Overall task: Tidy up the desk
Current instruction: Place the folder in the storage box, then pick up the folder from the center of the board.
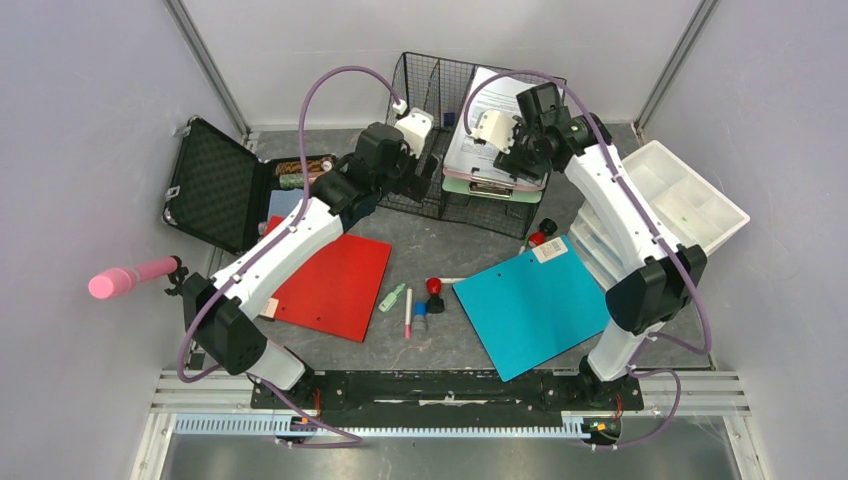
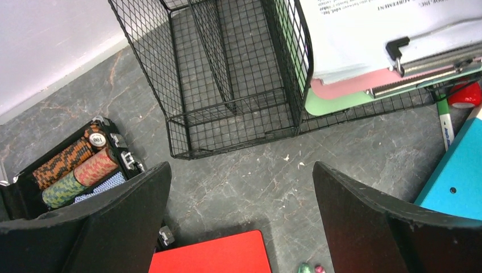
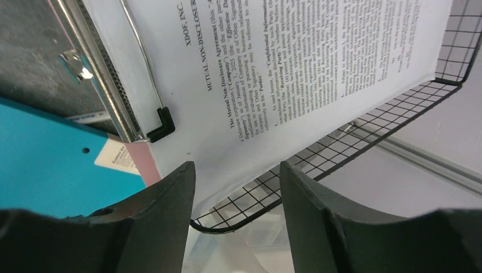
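Dark-grey and veined like stone, the desk [image 1: 432, 255] fills the floor of this pale-walled booth, running from the rail at its near edge to the far wall. A black wire rack [image 1: 440, 95] stands at the middle of the far edge. A clipboard [image 1: 495, 165] carrying a printed sheet [image 3: 284, 68] rests tilted in the rack's right part, with pink and green boards under it.

The right gripper [image 3: 236, 168] hangs close over that paper. Its jaws are apart with nothing pinched between them, and the sheet's edge shows through the gap. The left gripper [image 2: 240, 169] hovers above bare desk just in front of the rack's left side, jaws spread wide and empty.

A red folder [image 1: 335, 285] lies flat toward the near left and a teal folder [image 1: 535, 310] toward the near right. A few markers [image 1: 408, 312] lie loose between them. In the far left corner a black case [image 1: 215, 185] stands open, with rolls of poker chips [image 2: 68, 165] inside. A white compartment tray [image 1: 680, 200] sits at the right edge.
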